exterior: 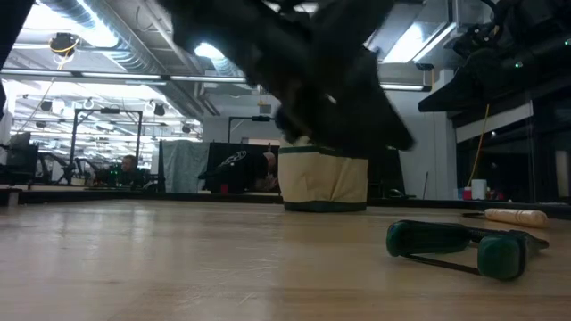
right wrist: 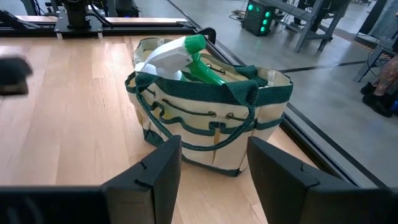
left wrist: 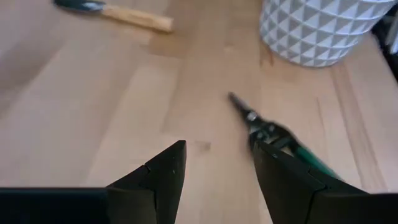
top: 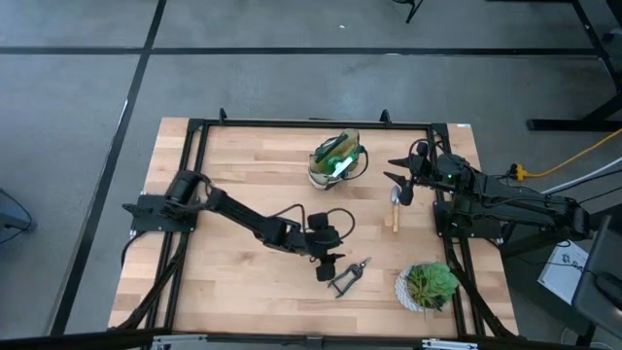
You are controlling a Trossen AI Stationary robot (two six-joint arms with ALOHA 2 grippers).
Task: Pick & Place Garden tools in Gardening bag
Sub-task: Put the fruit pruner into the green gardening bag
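The pruning shears (top: pixel 349 277) lie flat on the table at the near right, with dark blades and green-black handles (exterior: pixel 464 245). My left gripper (top: pixel 328 270) hovers open just left of them. In its wrist view (left wrist: pixel 217 162) the shears (left wrist: pixel 270 132) lie beside one finger, outside the gap. The wooden-handled trowel (top: pixel 395 209) lies flat to the right of centre. The beige, green-trimmed gardening bag (top: pixel 335 160) stands at the far centre with the green spray bottle (right wrist: pixel 186 56) inside it. My right gripper (top: pixel 400 185) waits open, to the right of the bag (right wrist: pixel 211 118).
A white patterned pot (left wrist: pixel 314 28) with a leafy plant (top: pixel 428 285) stands at the near right corner, close to the shears. A black frame (top: pixel 292 123) edges the table. Bare wood (top: pixel 233 175) lies left of the bag.
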